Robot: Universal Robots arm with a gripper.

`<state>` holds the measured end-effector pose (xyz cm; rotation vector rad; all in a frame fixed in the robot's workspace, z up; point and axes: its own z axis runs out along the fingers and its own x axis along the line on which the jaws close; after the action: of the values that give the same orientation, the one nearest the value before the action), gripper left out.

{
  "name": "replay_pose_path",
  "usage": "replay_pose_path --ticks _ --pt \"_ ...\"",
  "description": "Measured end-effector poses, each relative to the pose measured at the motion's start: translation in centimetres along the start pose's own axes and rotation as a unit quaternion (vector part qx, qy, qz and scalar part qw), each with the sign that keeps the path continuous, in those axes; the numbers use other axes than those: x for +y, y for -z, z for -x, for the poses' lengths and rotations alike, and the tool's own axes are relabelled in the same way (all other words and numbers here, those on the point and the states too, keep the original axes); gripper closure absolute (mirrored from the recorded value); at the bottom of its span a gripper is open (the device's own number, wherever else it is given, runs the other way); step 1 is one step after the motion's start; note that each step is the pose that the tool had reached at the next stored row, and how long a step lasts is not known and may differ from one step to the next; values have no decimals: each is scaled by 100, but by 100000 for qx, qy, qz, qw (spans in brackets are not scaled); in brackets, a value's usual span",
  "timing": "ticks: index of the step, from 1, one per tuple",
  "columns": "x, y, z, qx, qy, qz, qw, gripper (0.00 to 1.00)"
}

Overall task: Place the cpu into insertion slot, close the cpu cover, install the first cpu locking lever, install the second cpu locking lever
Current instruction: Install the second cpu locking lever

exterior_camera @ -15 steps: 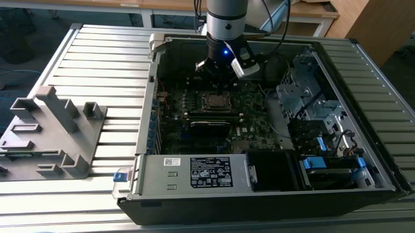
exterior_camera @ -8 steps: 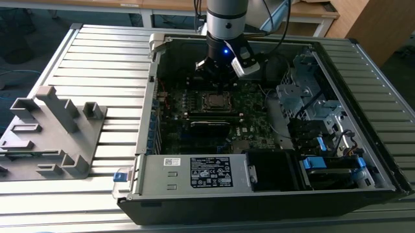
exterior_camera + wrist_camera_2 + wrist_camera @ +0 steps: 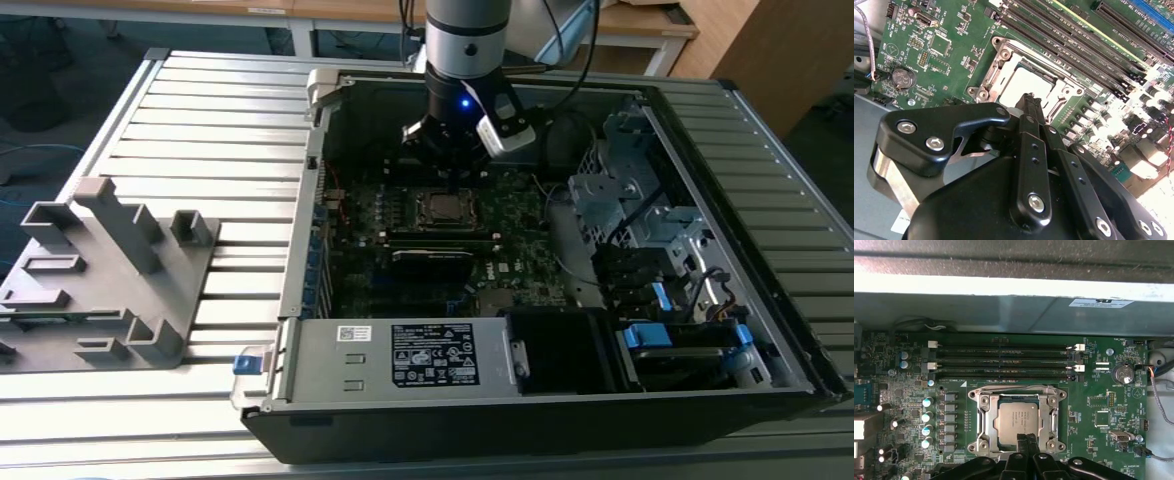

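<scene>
Now my claw (image 3: 1028,439), fingers pressed together and holding nothing, hangs right at the near rim of the cpu cover (image 3: 1018,418), cpu (image 3: 1015,419) beneath.

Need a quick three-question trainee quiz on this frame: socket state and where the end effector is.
1. True or false: the cpu sits in the insertion slot.
2. In the first wrist view, the end effector is nearest to: A the coin battery, B the edge of the cpu cover, C the power supply.
3. Missing word: the cpu cover lies ____ over the cpu (raised or flat).

Key: 1 true; 2 B; 3 flat.
</scene>
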<state>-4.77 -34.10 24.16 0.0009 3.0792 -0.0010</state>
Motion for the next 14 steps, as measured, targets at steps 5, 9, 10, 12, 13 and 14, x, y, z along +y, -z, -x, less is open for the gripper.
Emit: replay_pose_path --ticks 5,9,10,12,13,14 --pt "0 10 1 -1 1 0 100000 89" --pt "0 19 1 -5 1 9 100000 89" --pt "0 22 2 -8 2 10 100000 89" --pt "0 28 2 -3 0 6 100000 89" --pt "0 30 2 -3 3 4 100000 89" --pt "0 32 2 -2 3 2 100000 89"
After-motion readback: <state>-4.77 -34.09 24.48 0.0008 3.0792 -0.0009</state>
